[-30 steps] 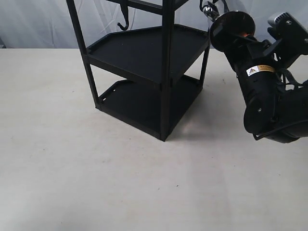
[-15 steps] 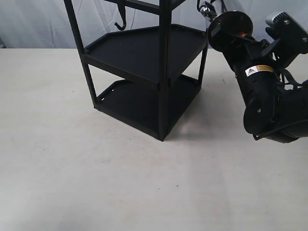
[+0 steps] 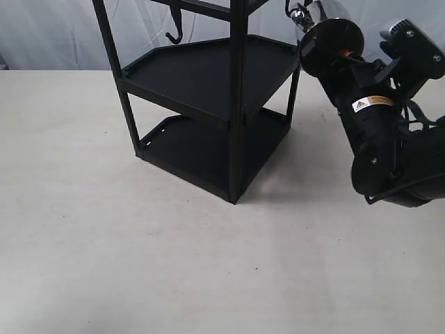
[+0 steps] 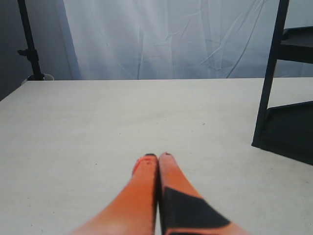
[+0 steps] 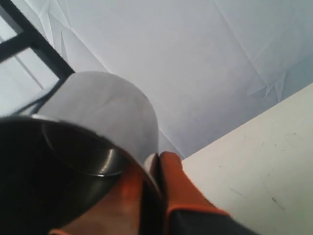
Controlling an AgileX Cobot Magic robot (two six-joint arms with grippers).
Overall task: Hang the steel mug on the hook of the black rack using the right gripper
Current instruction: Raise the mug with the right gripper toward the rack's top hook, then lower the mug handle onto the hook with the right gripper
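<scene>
The steel mug (image 3: pixel 325 29) is held high beside the upper right corner of the black rack (image 3: pixel 236 104), its looped handle (image 3: pixel 300 14) turned toward the rack. My right gripper (image 5: pixel 157 157) is shut on the mug (image 5: pixel 105 112), one orange finger inside the wall and one outside. A thin black curl (image 3: pixel 288 8), perhaps the hook, shows at the top edge next to the handle. I cannot tell whether they touch. My left gripper (image 4: pixel 157 156) is shut on nothing, high over the table.
A J-shaped hook (image 3: pixel 175 31) hangs from the rack's top bar at the left. The bulky right arm (image 3: pixel 379 139) with its yellow label fills the right side. Pale tabletop (image 3: pixel 139 264) spreads in front, and a white curtain hangs behind.
The right gripper has carried the mug a little left toward the rack's corner, showing more of its shiny side. The rack shifted slightly left. The left gripper was already shut.
</scene>
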